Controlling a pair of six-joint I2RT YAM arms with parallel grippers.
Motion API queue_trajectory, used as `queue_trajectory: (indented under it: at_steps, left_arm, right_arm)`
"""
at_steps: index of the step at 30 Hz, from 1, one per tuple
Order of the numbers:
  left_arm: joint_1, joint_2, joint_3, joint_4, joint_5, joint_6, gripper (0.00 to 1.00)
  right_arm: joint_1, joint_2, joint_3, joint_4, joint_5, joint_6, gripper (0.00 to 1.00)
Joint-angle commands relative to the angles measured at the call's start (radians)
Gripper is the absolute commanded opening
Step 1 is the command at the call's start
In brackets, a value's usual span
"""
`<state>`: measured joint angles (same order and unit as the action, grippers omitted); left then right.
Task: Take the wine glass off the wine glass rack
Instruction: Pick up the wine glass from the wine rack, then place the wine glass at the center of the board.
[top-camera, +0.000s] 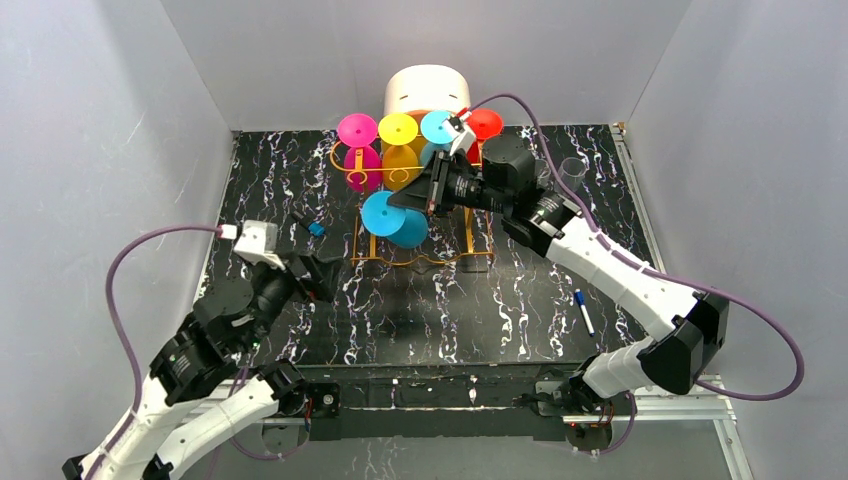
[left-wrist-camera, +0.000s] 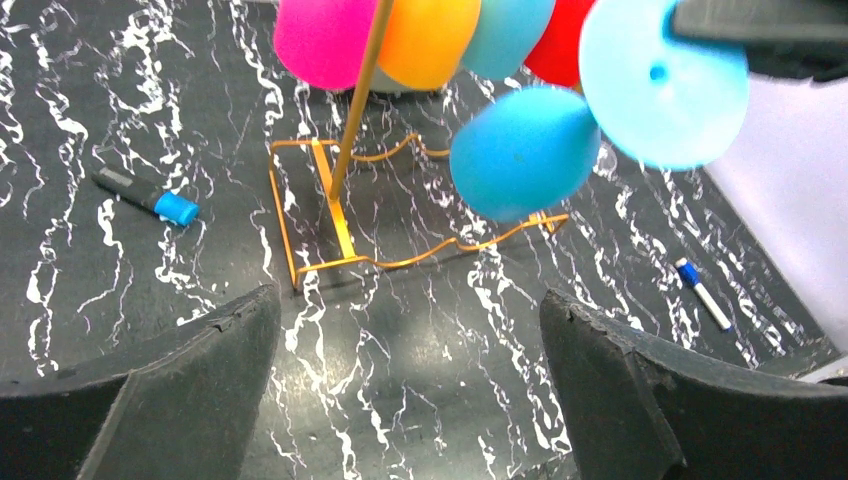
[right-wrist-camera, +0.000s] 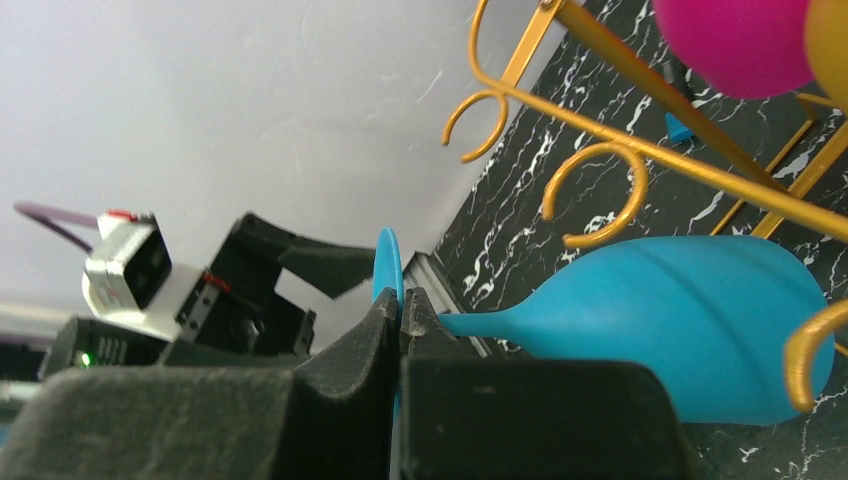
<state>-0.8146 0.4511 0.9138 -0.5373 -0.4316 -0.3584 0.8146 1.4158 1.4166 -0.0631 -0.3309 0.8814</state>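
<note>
Right pincer (right-wrist-camera: 400, 305) grips blue wine glass (right-wrist-camera: 680, 320) by its foot (four more (top-camera: 398, 128) hang in the rack (right-wrist-camera: 640, 150)).

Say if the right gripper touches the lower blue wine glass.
Touching. Right wrist view: the right gripper is shut on the lower blue wine glass, at its foot.

wine glass rack (left-wrist-camera: 355, 110): glossy orange-gold metal wire. blue wine glass (left-wrist-camera: 520, 150): smooth, matt, plastic-looking. table (left-wrist-camera: 420, 400): black marble-patterned top, slight sheen. left gripper (left-wrist-camera: 408, 300) fingers (left-wrist-camera: 180, 400): matt black, rough-edged.
</note>
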Motion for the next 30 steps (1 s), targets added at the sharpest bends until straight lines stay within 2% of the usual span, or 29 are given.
queue_trajectory:
  at_steps: [1, 5, 8, 10, 17, 20, 24, 26, 30]
  left_arm:
    - [0.002, -0.081, 0.022, -0.021, -0.05, 0.007, 0.98]
    - [0.002, -0.053, 0.07, -0.112, 0.017, 0.09, 0.98]
    - [0.002, 0.026, 0.14, -0.251, 0.021, 0.149, 0.98]
    - [0.002, 0.063, 0.152, -0.264, 0.079, 0.165, 0.98]
    - [0.001, 0.226, 0.113, -0.187, 0.384, 0.132, 0.98]
    - [0.002, 0.274, 0.09, -0.11, 0.536, 0.109, 0.98]
    - [0.001, 0.258, 0.037, 0.062, 0.644, 0.024, 0.98]
    - [0.001, 0.265, 0.017, 0.133, 0.705, -0.014, 0.98]
    - [0.001, 0.304, -0.073, 0.312, 0.83, -0.132, 0.98]
  right_arm:
    - [0.004, -0.057, -0.031, 0.055, -0.17, -0.093, 0.01]
    - [0.006, -0.075, -0.048, 0.014, -0.27, -0.165, 0.01]
    - [0.014, -0.141, -0.119, 0.002, -0.261, -0.214, 0.01]
    - [0.017, -0.209, -0.207, 0.041, -0.245, -0.235, 0.01]
    - [0.016, -0.467, -0.499, 0.134, -0.026, -0.286, 0.01]
    - [0.017, -0.637, -0.661, 0.212, 0.111, -0.249, 0.01]
    - [0.015, -0.792, -0.803, 0.256, 0.24, -0.174, 0.01]
    - [0.015, -0.806, -0.827, 0.271, 0.279, -0.139, 0.01]
    - [0.015, -0.743, -0.86, 0.416, 0.222, -0.095, 0.01]
